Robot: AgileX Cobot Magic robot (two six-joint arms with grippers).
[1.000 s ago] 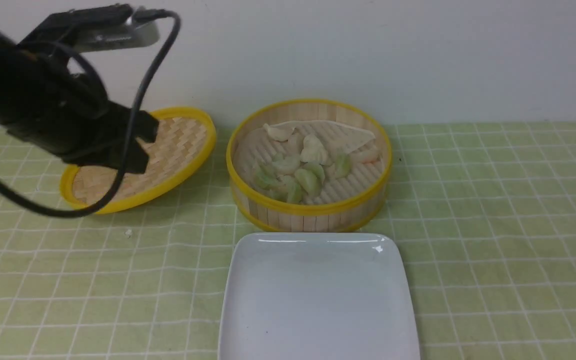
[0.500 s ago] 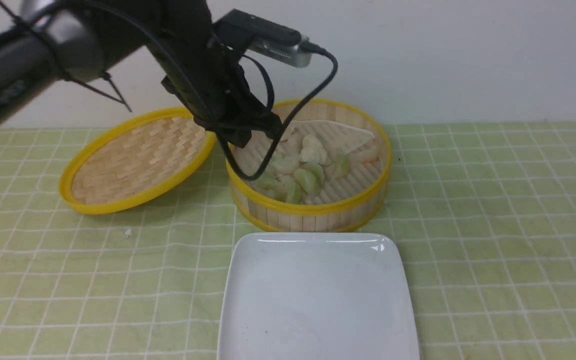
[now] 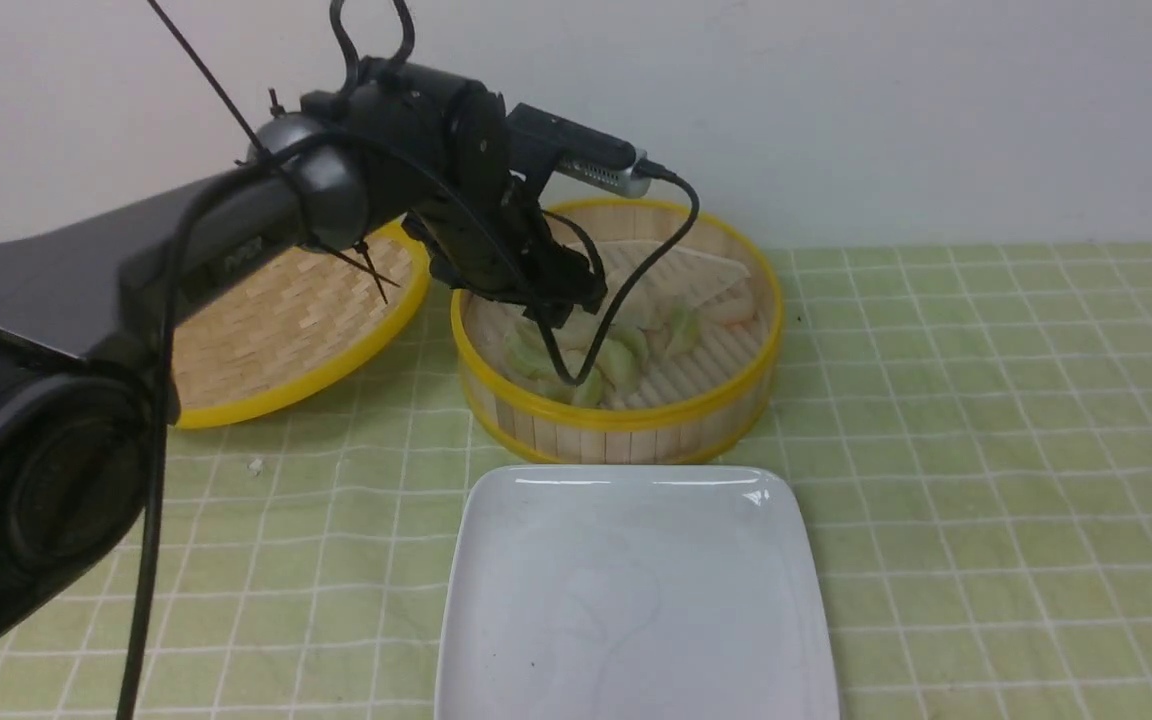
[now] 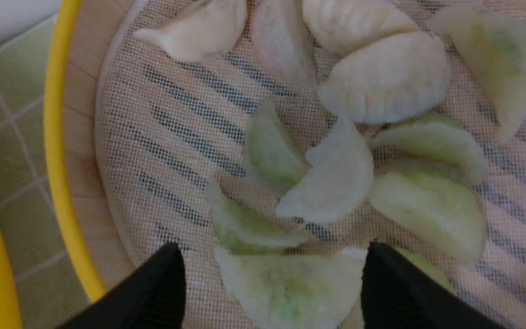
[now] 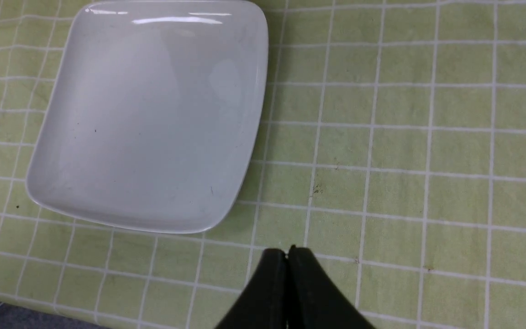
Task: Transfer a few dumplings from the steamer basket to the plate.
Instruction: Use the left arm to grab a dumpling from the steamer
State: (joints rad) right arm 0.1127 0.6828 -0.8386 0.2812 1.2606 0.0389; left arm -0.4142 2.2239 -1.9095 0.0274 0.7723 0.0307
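the left hand (image 4: 272, 272) has swung from above the lid (image 3: 276, 330) down into the steamer basket (image 3: 626, 420) and spread wide astride a pale green dumpling (image 4: 290, 288), so a first pick looks imminent, while the plate (image 3: 636, 600) holds none and the right hand (image 5: 287, 256) is pinched shut near it.

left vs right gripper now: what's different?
Left gripper is open; right gripper is shut. Left gripper is down in the round bamboo steamer basket, straddling a pale green pleated dumpling; right gripper hangs over green checked tablecloth beside the glossy white square plate. Both hold nothing.
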